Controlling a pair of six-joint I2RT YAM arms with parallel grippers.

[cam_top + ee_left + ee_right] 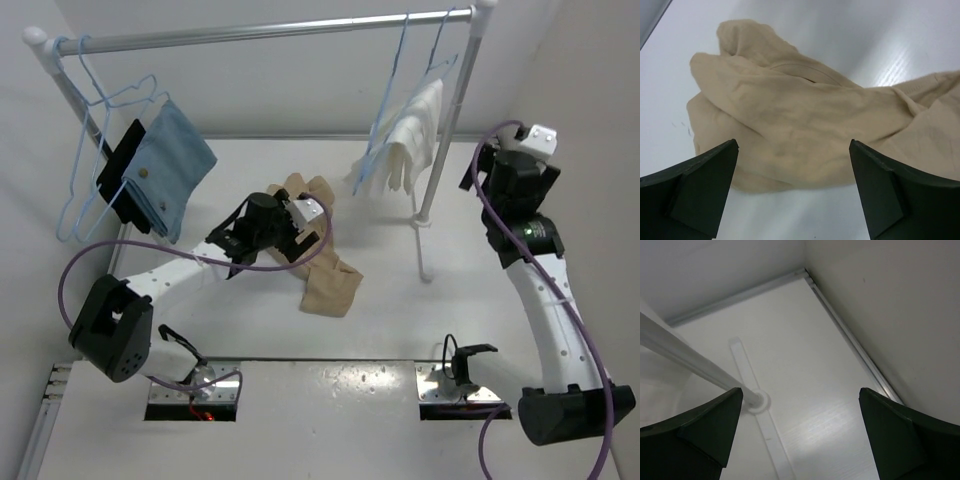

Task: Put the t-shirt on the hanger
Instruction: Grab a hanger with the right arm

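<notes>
The tan t-shirt (330,280) lies crumpled on the white table, left of the rack's right post. In the left wrist view the t-shirt (790,110) fills the middle. My left gripper (312,222) hovers over its near edge. That left gripper (794,144) is open, its jaws wide apart, with nothing between them. Pale-blue wire hangers (75,195) hang from the rail at the far left; one of them looks bare. My right gripper (476,172) is raised at the right, near the post. The right gripper (800,390) is open and empty over bare table.
A blue cloth (170,165) hangs at the left of the rail (270,32). A white cloth (405,145) hangs on blue hangers at the right. The rack's right post (445,130) meets its foot (756,401) by my right gripper. Walls close in behind and at the right.
</notes>
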